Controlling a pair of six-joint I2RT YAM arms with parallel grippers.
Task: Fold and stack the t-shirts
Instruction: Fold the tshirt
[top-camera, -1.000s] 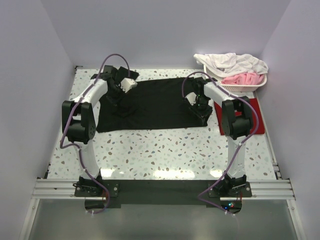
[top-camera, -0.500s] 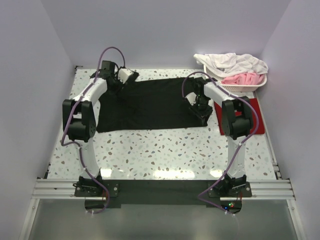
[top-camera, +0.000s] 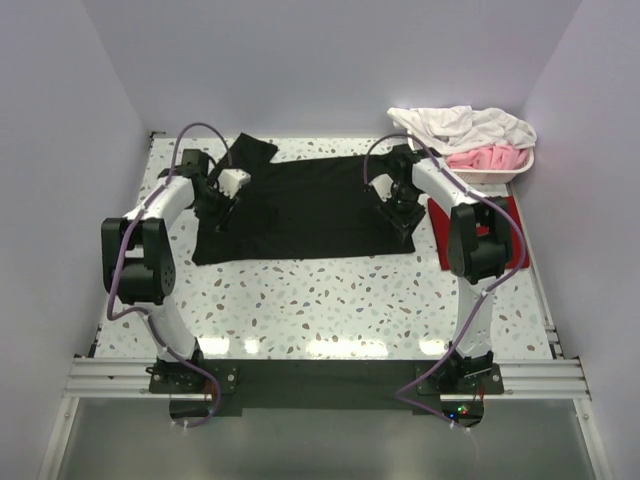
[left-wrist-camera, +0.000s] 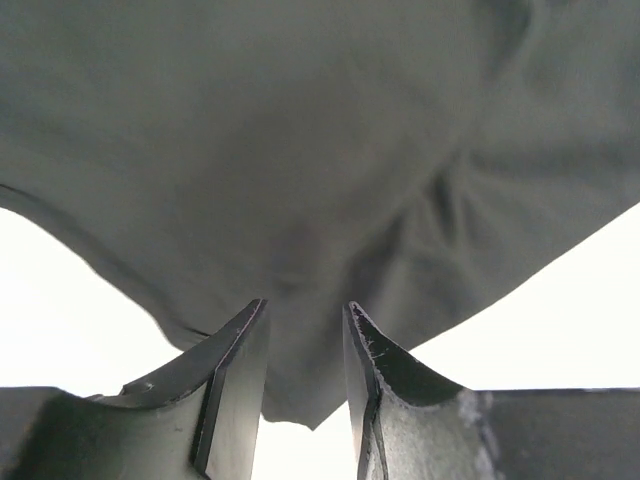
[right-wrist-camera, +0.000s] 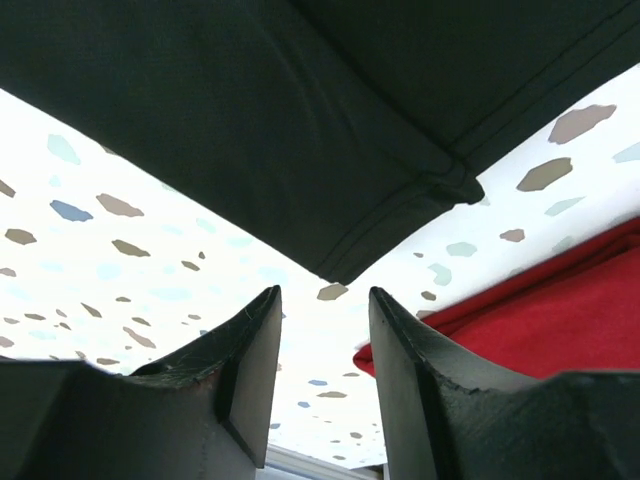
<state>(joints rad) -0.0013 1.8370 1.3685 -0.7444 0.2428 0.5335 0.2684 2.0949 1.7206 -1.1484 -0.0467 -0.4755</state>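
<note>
The black t-shirt lies spread flat across the far half of the table, one sleeve sticking out at the far left. My left gripper is over the shirt's left side; in the left wrist view its jaws stand apart, with black cloth showing between and beyond them. My right gripper is open and empty at the shirt's near right corner, just above the table. The dark red t-shirt lies folded at the right, partly hidden by the right arm; it also shows in the right wrist view.
A white basket holding white and pink cloth stands at the far right corner. Purple walls close in the table on three sides. The speckled table runs from the shirt to the arm bases.
My left arm has swung left and toward me, off the far-left sleeve, which now lies spread out at the far edge. My right gripper has shifted slightly farther along the shirt's right edge.
</note>
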